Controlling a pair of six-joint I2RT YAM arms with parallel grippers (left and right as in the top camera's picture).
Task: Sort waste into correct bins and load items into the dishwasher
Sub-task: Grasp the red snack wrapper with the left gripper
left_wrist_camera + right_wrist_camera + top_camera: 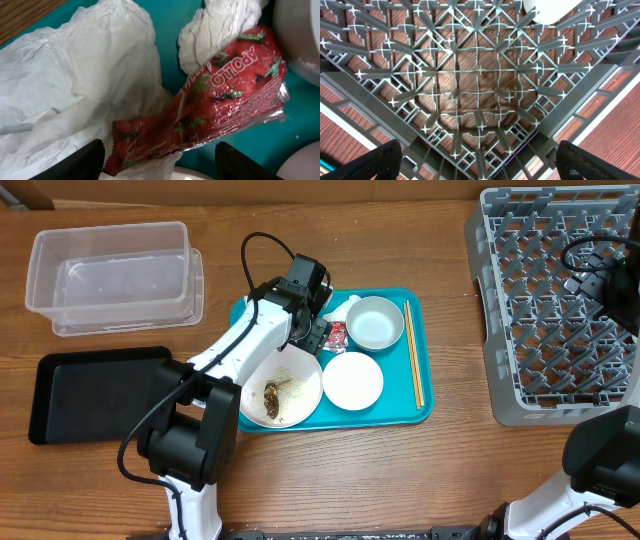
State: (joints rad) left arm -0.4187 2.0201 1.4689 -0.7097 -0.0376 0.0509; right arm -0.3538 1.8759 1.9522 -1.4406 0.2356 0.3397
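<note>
Left gripper (160,167) is low over the teal tray (425,405), centre of the overhead view. The jaws are well apart. The black fingers (75,162) sit at the bottom corners of the wrist view, with the lower end of the red wrapper (220,105) between them. No clamp shows, and though the tips are in view, contact with the film cannot be told.

The wrapper is glossy crinkled film, red with green leaf print and dark specks. It has a clear sealed edge and white lettering "APOLLO" at upper right. It lies on the tissues (75,85), which are white, soft and creased: a big sheet at left and a smaller wad at top centre.

Also on the teal tray:
- large plate (300,405), white and round, lower left, with a brown food scrap (272,397) and pale crumbs (288,376)
- small plate (352,380), smooth, to its right
- bowl (375,322), pale and round, above that
- wooden chopsticks (413,355), thin and straight, along the right edge

The clear tub (115,275), a rounded rectangle, is at upper left. The black tray (95,390), shallow and matte, is at left.

The dish rack (560,310), grey plastic with a peg grid and lattice walls, is at right on the wood table (400,480). Right gripper (480,167) hangs over the rack grid with its jaws spread fully and nothing between them. A white round object (550,10) is cut off at top right there, possibly a cup.
</note>
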